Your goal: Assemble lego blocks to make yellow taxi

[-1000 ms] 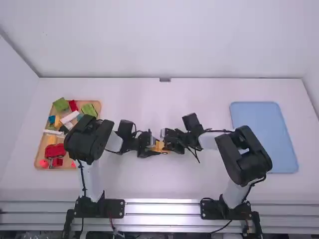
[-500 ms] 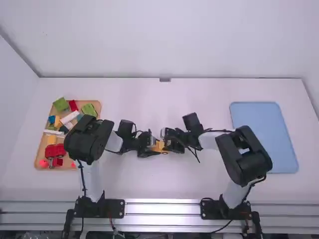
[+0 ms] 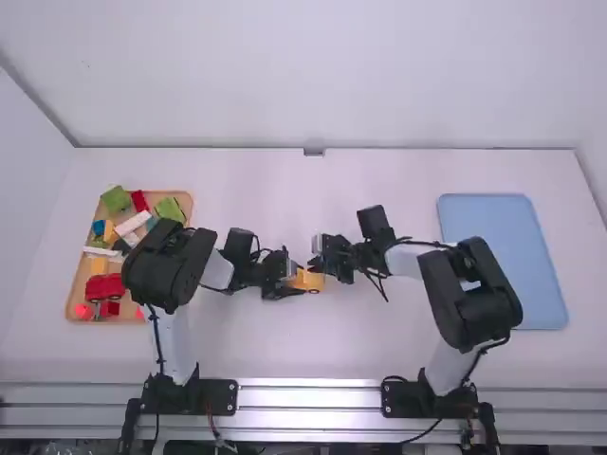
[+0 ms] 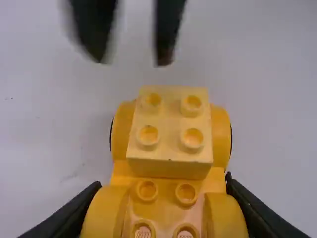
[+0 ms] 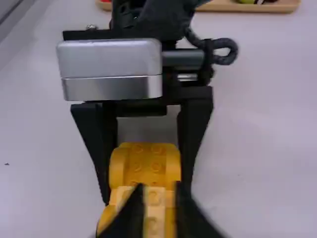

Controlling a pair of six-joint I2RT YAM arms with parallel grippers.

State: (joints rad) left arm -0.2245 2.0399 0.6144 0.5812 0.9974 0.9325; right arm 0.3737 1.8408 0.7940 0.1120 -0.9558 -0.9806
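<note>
Gripping the yellow car body [image 4: 166, 210] from both sides, the fingers of the left gripper [image 3: 296, 282] are closed around its end with the bare round studs, one finger along each flank. A pale yellow block [image 4: 170, 119] sits on the body just past those fingertips, between a pair of rounded yellow wheel covers, its four studs facing up. The body lies roughly in line with the left fingers, in the space between the two arms.

The right gripper [image 3: 319, 254] has its fingers parted, with nothing between them that they grasp. Its fingertips are near the block's end of the car, apart from the block, on the opposite side from the left fingers.

Well to the left of the left fingers, a wooden tray [image 3: 186, 203] holds loose pieces: a green block [image 3: 116, 198] and a red block [image 3: 139, 201] at the far end, and a red toy piece [image 3: 104, 286] nearer the arm bases. Well to the right of the right fingers, a blue tray [image 3: 503, 261] rests on the table [image 3: 256, 351]
</note>
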